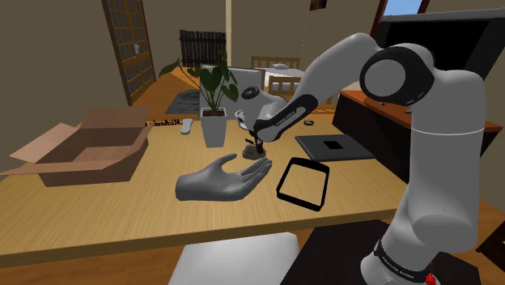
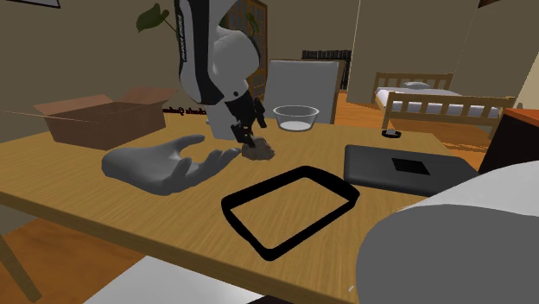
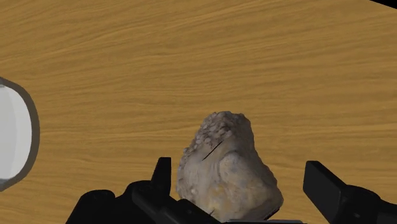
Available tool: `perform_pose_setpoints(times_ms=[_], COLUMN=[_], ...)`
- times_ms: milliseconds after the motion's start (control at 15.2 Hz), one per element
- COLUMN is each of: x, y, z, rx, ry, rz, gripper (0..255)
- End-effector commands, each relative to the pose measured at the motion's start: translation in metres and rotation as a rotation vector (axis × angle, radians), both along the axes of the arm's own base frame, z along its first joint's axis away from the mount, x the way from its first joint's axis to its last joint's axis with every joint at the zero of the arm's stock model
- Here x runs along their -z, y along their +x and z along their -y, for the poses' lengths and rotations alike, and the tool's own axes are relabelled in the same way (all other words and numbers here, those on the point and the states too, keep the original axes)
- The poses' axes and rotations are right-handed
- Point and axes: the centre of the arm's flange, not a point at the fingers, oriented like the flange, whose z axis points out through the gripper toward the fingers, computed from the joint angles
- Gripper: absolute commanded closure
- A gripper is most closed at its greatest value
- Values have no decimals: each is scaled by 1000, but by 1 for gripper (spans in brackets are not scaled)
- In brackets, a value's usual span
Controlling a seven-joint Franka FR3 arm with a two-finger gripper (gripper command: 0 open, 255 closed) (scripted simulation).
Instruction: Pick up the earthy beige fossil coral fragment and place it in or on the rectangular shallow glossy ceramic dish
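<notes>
Beige-grey coral fragment (image 3: 219,149) on wooden table (image 3: 191,51), between spread gripper (image 3: 240,167) fingers, not pinched.

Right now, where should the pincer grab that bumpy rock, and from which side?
Take the coral fragment across its thick, wider end, coming down from above. It lies free on the wooden table and narrows toward the other end, where a grip would likely slip. The open pincer straddles that thick part.
</notes>
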Motion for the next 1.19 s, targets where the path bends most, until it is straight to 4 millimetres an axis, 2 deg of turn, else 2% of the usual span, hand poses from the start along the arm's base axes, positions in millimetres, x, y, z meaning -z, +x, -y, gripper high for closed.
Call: perform_pose_setpoints(times_ms=[0, 396, 462, 1056, 1122], x=[4, 4, 4, 4, -1], y=[0, 0, 0, 0, 0], z=[3, 3, 3, 3, 3], rx=[-1, -1, -1, -1, -1], ry=[0, 0, 0, 0, 0], rz=[0, 0, 0, 0, 0], gripper=[0, 0, 255, 255, 255])
